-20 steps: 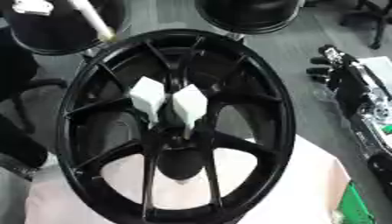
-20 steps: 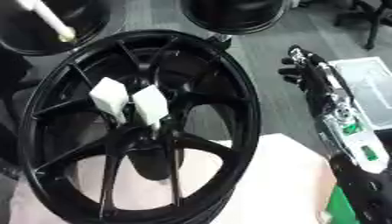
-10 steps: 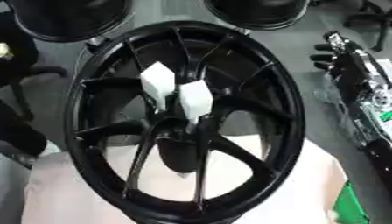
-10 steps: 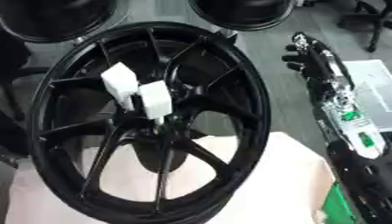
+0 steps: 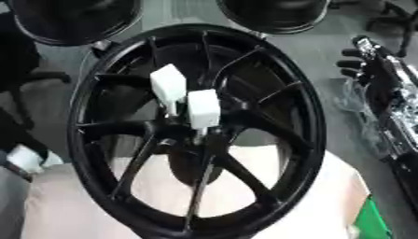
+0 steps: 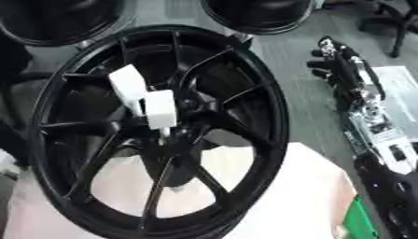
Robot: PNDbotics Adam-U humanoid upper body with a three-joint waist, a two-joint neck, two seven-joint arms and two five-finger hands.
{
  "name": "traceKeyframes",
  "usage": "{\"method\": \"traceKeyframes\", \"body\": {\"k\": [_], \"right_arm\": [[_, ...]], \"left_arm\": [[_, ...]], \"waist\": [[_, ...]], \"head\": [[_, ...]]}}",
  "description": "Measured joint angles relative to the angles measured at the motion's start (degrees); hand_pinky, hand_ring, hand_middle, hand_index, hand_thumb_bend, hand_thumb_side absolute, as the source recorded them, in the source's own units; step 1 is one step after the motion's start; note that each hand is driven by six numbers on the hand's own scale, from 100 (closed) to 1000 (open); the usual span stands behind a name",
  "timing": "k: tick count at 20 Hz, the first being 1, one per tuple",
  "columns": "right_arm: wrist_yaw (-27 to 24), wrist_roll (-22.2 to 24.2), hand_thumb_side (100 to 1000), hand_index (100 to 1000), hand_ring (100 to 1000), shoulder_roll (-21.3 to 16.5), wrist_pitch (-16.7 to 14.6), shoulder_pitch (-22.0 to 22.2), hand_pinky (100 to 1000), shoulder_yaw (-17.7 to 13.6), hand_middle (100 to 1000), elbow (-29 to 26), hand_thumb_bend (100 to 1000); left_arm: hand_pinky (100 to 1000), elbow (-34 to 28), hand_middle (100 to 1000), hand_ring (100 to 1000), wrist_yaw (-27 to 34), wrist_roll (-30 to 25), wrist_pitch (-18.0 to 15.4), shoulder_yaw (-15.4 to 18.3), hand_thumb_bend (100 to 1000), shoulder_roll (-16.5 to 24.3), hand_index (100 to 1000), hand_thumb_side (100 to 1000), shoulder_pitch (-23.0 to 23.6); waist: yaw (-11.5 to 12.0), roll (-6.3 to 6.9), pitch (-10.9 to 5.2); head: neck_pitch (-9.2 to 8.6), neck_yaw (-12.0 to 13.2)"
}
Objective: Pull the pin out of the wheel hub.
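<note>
Two white blocks are sitting at the centre of the black wheel, each on a thin stem that is entering the hub. These are the pins: the upper-left pin and the lower-right pin are standing just beside each other, both seated in the hub. The wheel is lying on a pale cloth that is covering the counter, with its far rim extending past the cloth over the grey floor.

No robot hand is touching either pin or the wheel. The right arm is lying along the right edge, well apart from the wheel. The right eye view is showing it most fully: the right robot hand is at the far end of the arm, black, with its fingers pointing toward the wheel and appearing relaxed, holding nothing. The left eye view is showing only part of that arm at its right edge. The left robot hand is appearing only partly, at the lower left edge of both views.

Both views are showing a white object at the wheel's lower left. A green item is lying at the cloth's right corner. Further black wheels are standing beyond the far rim.
</note>
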Motion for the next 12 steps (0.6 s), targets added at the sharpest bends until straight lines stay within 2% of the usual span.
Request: {"method": "traceKeyframes", "body": {"k": [1,2,6,7,8,9,12], "right_arm": [[0.0,0.0,578,829,701,0.0,0.0,-0.1,822,0.0,682,0.0,100],[0.0,0.0,576,829,701,0.0,0.1,-0.1,822,0.1,682,0.0,100],[-0.1,0.0,575,829,701,0.3,0.2,-0.3,822,0.2,682,0.0,100],[-0.2,0.0,574,829,701,0.5,0.2,-0.3,822,0.2,682,0.0,100],[-0.3,0.0,573,829,701,0.6,0.2,-0.5,822,0.2,682,0.0,100],[-0.3,0.0,572,829,701,0.6,0.2,-0.6,822,0.2,682,0.0,100],[-0.5,-0.1,569,830,701,0.9,0.1,-0.9,822,0.2,683,-0.3,100]], "left_arm": [[812,-0.9,736,769,0.5,0.9,0.1,1.0,484,0.1,842,660,1.5],[800,-1.9,716,751,1.0,1.8,0.2,2.0,407,0.1,828,603,2.6],[775,-6.0,693,722,4.3,5.5,1.7,7.6,271,-3.2,811,690,2.7],[775,-6.9,700,724,5.1,6.5,2.3,9.1,241,-4.5,813,734,2.4],[774,-8.0,711,729,6.0,7.4,3.1,10.6,134,-5.9,813,818,2.4],[776,-9.0,717,734,7.0,8.4,3.9,12.2,110,-7.3,816,858,2.4],[774,-12.1,728,738,9.8,11.3,6.5,16.9,107,-11.9,825,827,3.9]], "waist": [[-0.1,0.0,0.0],[-0.2,-0.06,0.0],[0.0,-0.79,-0.02],[0.0,-1.03,-0.02],[0.0,-1.21,-0.02],[0.0,-1.39,-0.02],[-0.3,-1.66,-0.02]], "head": [[0.0,0.2],[0.01,0.4],[0.07,0.8],[0.07,0.9],[0.07,0.9],[0.07,1.0],[0.04,1.3]]}}
